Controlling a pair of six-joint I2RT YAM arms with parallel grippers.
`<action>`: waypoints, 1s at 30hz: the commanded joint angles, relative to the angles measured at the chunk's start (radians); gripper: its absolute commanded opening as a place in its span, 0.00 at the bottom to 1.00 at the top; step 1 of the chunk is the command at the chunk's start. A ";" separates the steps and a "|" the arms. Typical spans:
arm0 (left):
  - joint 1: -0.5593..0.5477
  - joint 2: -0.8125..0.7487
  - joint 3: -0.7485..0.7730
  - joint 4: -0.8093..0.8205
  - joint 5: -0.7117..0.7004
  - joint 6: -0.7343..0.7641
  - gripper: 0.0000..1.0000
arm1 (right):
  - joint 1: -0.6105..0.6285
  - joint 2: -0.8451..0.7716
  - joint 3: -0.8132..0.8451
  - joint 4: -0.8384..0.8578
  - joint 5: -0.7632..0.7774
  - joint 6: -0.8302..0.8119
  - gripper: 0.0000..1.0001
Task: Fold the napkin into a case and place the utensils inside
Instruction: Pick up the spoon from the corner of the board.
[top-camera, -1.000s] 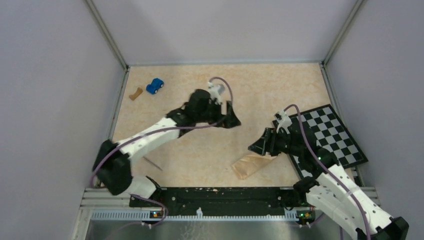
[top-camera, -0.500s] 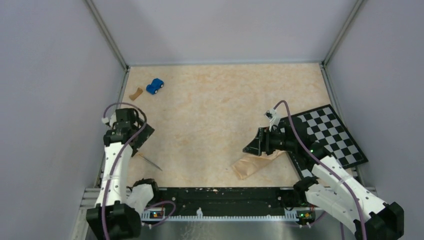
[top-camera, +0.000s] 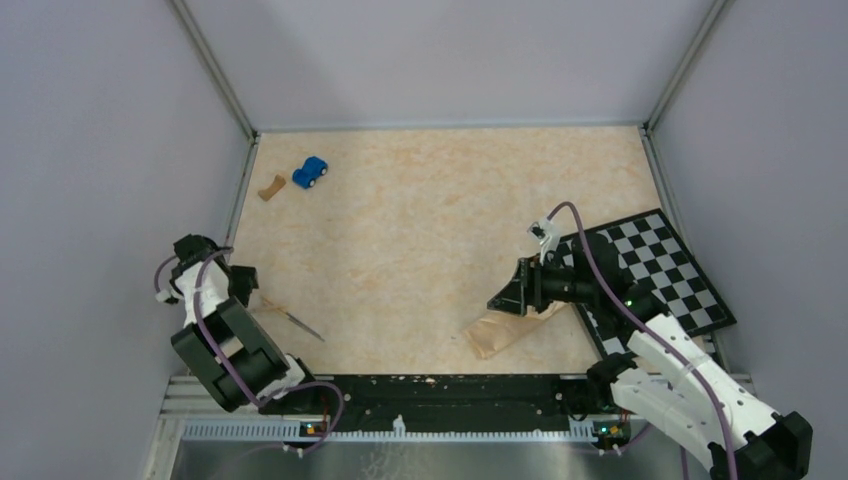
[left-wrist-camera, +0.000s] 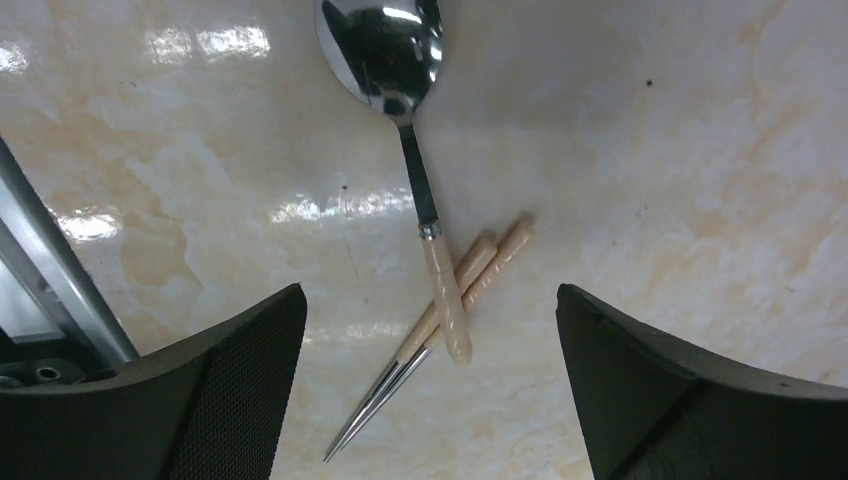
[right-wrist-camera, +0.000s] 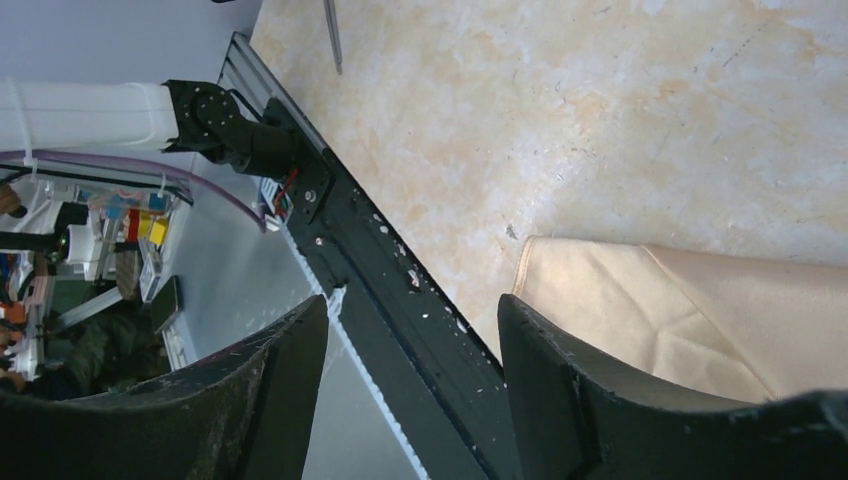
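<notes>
Left gripper (left-wrist-camera: 428, 330) spread above utensils (left-wrist-camera: 445, 300): shiny spoon (left-wrist-camera: 382, 50), cream handles crossed.

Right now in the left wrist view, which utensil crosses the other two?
The spoon: shiny round bowl up-frame, its tan handle crossing the two chopsticks, which lie parallel, side by side.

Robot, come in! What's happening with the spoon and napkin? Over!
Left gripper open, over the utensils, none picked up. Right gripper open at the edge of the folded napkin. Toy car far off, not in the way.
</notes>
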 joint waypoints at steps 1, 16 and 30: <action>0.056 0.059 0.028 0.086 0.012 -0.074 0.98 | 0.002 -0.016 0.057 -0.012 -0.007 -0.032 0.62; 0.172 0.236 0.022 0.143 0.049 -0.128 0.71 | 0.002 -0.009 0.071 -0.016 0.024 -0.027 0.62; 0.172 0.232 0.002 0.069 -0.009 -0.269 0.17 | 0.001 -0.027 0.082 -0.033 0.029 -0.014 0.61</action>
